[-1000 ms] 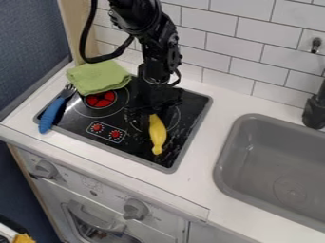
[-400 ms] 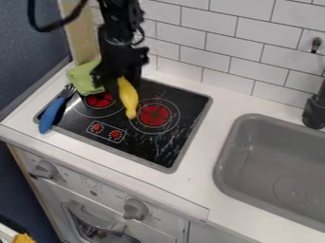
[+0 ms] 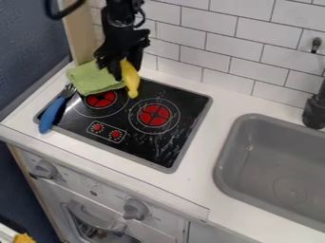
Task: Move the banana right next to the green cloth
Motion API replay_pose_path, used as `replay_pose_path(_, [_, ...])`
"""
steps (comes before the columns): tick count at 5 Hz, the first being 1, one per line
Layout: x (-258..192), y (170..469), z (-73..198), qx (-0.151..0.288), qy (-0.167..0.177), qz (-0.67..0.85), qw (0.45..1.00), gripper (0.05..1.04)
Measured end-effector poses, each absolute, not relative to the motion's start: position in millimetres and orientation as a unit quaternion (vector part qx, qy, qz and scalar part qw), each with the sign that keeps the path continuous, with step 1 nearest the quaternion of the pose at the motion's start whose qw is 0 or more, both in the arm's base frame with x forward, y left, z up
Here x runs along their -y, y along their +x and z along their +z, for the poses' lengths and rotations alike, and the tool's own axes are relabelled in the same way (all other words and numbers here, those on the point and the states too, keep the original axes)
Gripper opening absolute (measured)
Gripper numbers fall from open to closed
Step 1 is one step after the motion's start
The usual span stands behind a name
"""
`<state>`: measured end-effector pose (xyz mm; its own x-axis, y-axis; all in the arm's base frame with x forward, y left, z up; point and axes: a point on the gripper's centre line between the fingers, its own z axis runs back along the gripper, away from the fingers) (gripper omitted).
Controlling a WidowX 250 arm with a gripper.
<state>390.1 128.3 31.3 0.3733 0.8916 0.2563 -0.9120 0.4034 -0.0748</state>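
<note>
1. Carried banana [image 3: 131,81] up and left across stove [image 3: 136,147], off the right burner [image 3: 154,115] area, over to the right side of cloth [image 3: 94,79]. Shifted gripper [image 3: 127,72] back toward the wall along with it.
2. Brought banana nearly to goal by that move. Held just beside the cloth's right edge, tilted, upper end between the fingers, lower end pointing toward the camera. Could not tell about touching cloth, nor about resting on stove versus hanging slightly above.
3. Kept fingers narrowed around banana's upper end (looked like a firm enough grip, judging by how it travelled along). Left cloth in place, spread near the back left corner.
4. Needed next, probably: a small lowering if still lifted, then release and a straight retreat. Risked dragging cloth or letting banana roll away on the smooth top.
5. Counted one banana, one cloth, one gripper, one stove, two burners, two red dials [image 3: 97,127], one fork [image 3: 52,114], one sink [image 3: 244,142], one faucet [image 3: 314,111], two oven knobs [image 3: 135,209].
</note>
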Motion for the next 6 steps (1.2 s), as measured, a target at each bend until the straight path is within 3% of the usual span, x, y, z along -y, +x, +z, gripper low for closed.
replay_pose_path(3, [-108, 418, -23, 0.087, 0.044, 0.496, 0.863, 0.562])
replay_pose_path(4, [-108, 419, -23, 0.083, 0.047, 0.487, 0.868, 0.613])
replay_pose_path(5, [-107, 418, -23, 0.08, 0.048, 0.491, 0.866, 0.908])
replay_pose_path(6, [-107, 414, -23, 0.071, 0.061, 0.497, 0.863, 1.017])
